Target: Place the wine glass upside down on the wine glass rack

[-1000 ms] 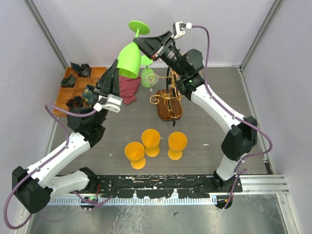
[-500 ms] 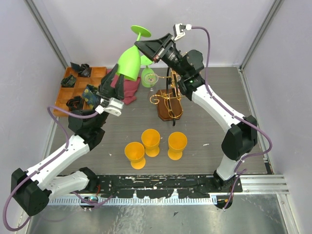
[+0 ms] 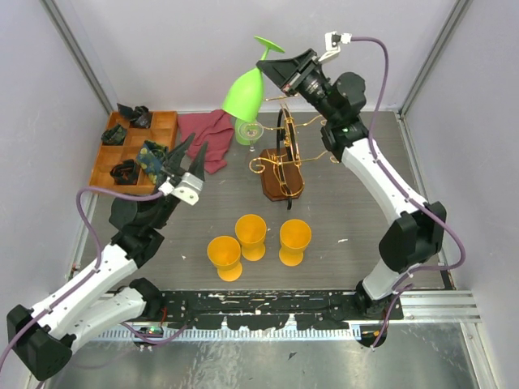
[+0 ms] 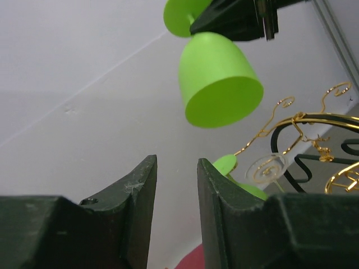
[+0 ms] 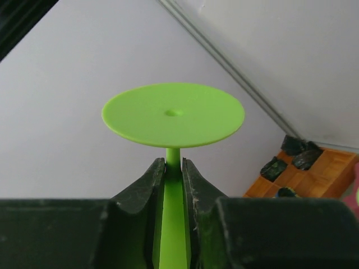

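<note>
Mid-carry above the table: my right gripper (image 3: 274, 65) is clamped narrow on the stem of the green wine glass (image 3: 244, 91), just under its foot. I hold it high, at about 11 o'clock from the wine glass rack (image 3: 282, 166) in the overhead view, well apart from the gold wire.

The glass is inverted: foot uppermost, bowl hanging below, mouth open downward. It is not plumb. Its long axis, foot to rim, leans, and in the overhead view it runs from the foot at 1 o'clock to the mouth at 7 o'clock.

My left gripper (image 4: 175, 163) sits high at the rack's 9 o'clock. Its fingers are a modest gap apart with nothing between them, and it points up toward the bowl.

I judge the step in hand to be the carry to the rack, with the inversion done and the hanging not yet begun. As I read it, the next move calls for three things:
- bringing the stem level with a free scroll arm
- squaring the axis nearer upright
- sliding the stem into the wire so the foot rests on top

A second green glass (image 3: 246, 130) is just beside the rack at its 10 o'clock, so the bowl will likely need room on that side.
</note>
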Robot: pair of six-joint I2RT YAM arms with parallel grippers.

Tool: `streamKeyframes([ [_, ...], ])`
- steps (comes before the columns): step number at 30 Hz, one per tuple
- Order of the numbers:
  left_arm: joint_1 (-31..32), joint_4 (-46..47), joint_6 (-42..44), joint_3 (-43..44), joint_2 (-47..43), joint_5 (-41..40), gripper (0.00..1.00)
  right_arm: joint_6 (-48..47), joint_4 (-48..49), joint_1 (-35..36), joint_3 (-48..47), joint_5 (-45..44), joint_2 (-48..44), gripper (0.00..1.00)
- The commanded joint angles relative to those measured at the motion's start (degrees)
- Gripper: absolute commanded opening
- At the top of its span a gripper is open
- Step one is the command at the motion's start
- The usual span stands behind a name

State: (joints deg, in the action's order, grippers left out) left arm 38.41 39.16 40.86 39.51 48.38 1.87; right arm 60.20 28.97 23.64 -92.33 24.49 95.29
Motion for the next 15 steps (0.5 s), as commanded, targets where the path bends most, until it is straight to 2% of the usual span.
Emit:
streamKeyframes([
  [1,0.2,-4.7,-3.5,-1.6,-2.5,-4.0,0.41,-12.8,-5.7,-2.1,-0.9,-1.9,-7.3,0.0],
  [7,0.2,-6.4,-5.2,-0.1,-3.6,-12.2,0.42,-27.9,-10.3,-8.9,6.5,-8.4,-16.5,0.0],
  [13,0.2,-17.9,-13.5,9.0,-1.0,-26.4,0.42,-39.0,-17.3,-18.6,8.4,-12.3,-21.2,0.0],
  [15,0.0,-20.6,-13.8,11.1,0.3,-28.4,0.42,-41.0,-18.8,-21.8,8.6,-12.7,-21.7,0.0],
])
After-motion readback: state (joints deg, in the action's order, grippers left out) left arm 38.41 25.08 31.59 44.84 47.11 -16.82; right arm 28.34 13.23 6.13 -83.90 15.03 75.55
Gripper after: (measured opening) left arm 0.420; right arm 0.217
